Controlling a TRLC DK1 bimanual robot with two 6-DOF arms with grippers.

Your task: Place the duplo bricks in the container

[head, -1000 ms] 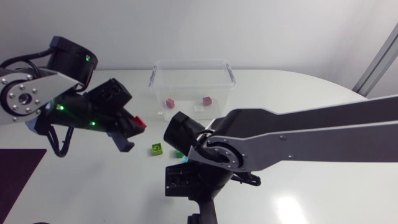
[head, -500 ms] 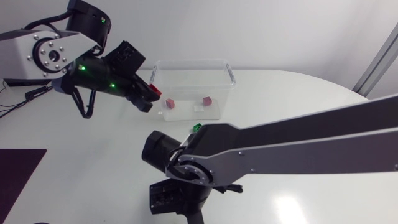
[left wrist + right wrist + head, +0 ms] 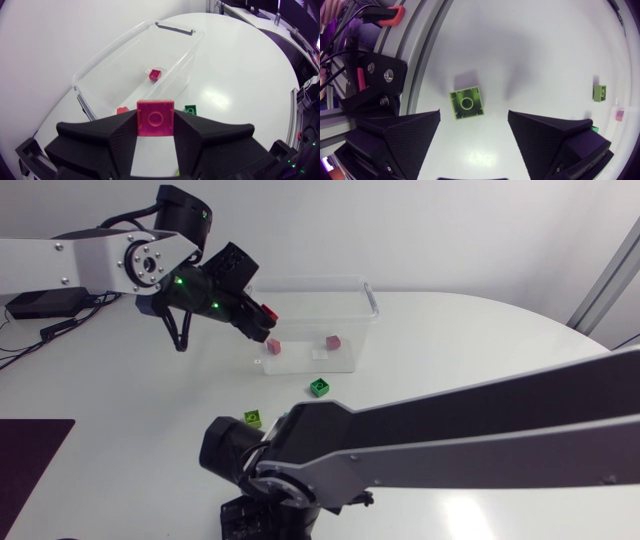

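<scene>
My left gripper (image 3: 265, 315) is shut on a red duplo brick (image 3: 155, 118), held in the air at the left end of the clear plastic container (image 3: 312, 288). Two red bricks (image 3: 273, 346) (image 3: 333, 341) lie inside the container. On the table in front of it sit a dark green brick (image 3: 320, 387) and a light green brick (image 3: 253, 418). My right arm (image 3: 330, 460) stretches across the near side of the table. Its gripper (image 3: 474, 125) is open above the table, and another light green brick (image 3: 466, 102) lies just ahead of the gap between its fingers.
A dark mat (image 3: 25, 460) lies at the table's near left corner. The container has black latches on its short ends (image 3: 172, 28). In the right wrist view a second green brick (image 3: 599, 92) lies further off on the white tabletop.
My left arm has carried the red brick from the middle left of the table up to the container's left end. My right arm has swung toward the near left, uncovering the two green bricks in front of the container.
</scene>
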